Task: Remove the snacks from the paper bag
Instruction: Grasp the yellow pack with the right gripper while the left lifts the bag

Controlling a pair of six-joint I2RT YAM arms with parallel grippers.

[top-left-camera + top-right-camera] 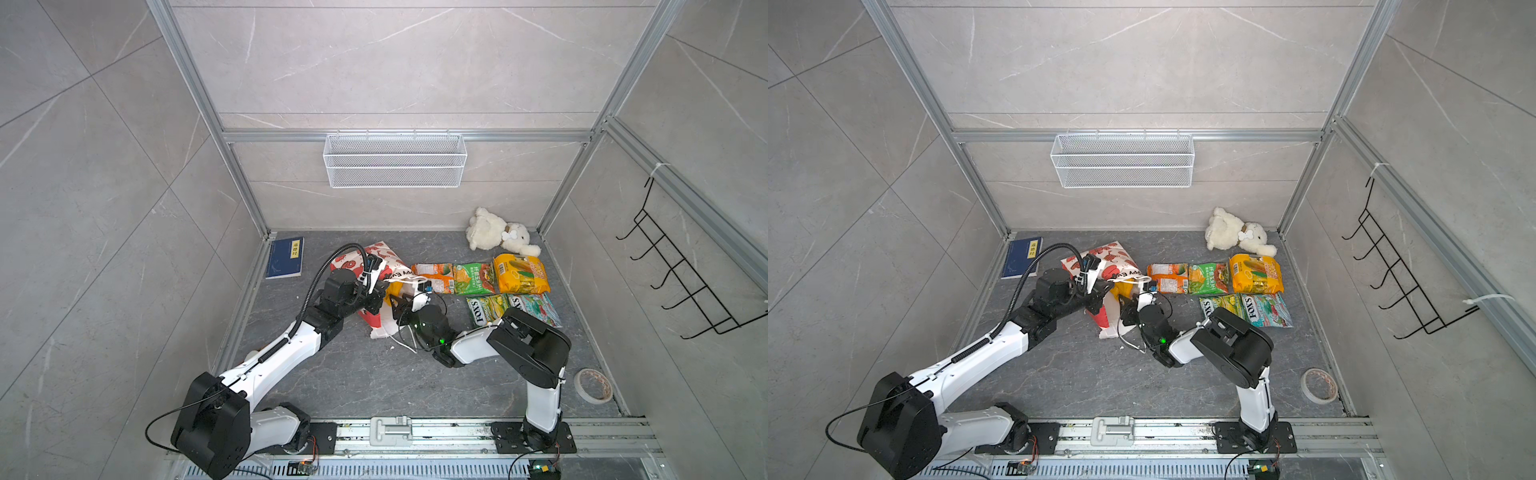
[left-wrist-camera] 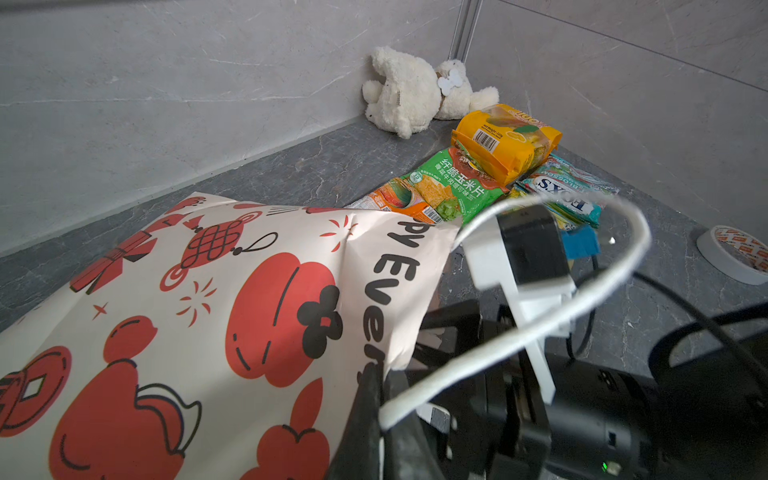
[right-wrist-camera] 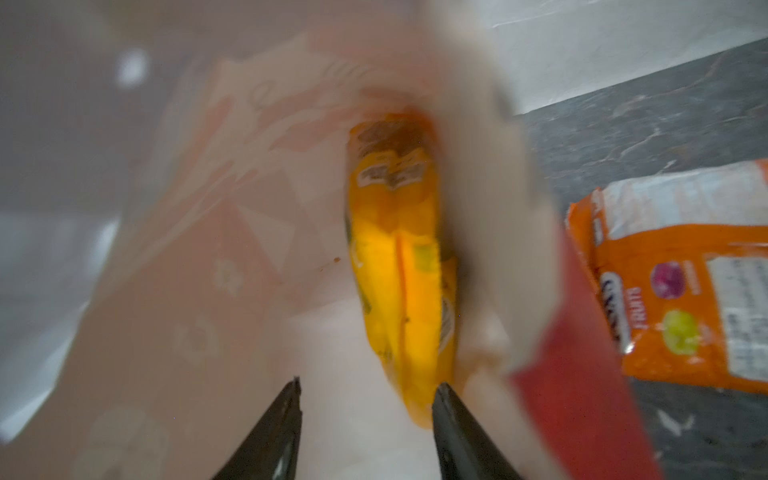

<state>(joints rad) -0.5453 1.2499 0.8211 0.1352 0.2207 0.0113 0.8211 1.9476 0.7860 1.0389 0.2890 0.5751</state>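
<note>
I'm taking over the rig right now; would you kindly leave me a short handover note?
Left gripper: shut on the paper bag's upper edge, holding the mouth open.
Right gripper: open, at the bag's mouth, gripping nothing.
Done: five snacks lie beside the bag: orange packet, green packet, corn packet, two FOX'S packets.
To do: one yellow packet inside the bag, just ahead of the right gripper.

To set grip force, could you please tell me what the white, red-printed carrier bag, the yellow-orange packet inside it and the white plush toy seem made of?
Carrier bag: matte paper, probably; it holds sharp creases. Yellow-orange packet: likely glossy plastic film, with a seam, though blurred. Plush toy: fuzzy fabric pile, apparently soft-stuffed.
</note>
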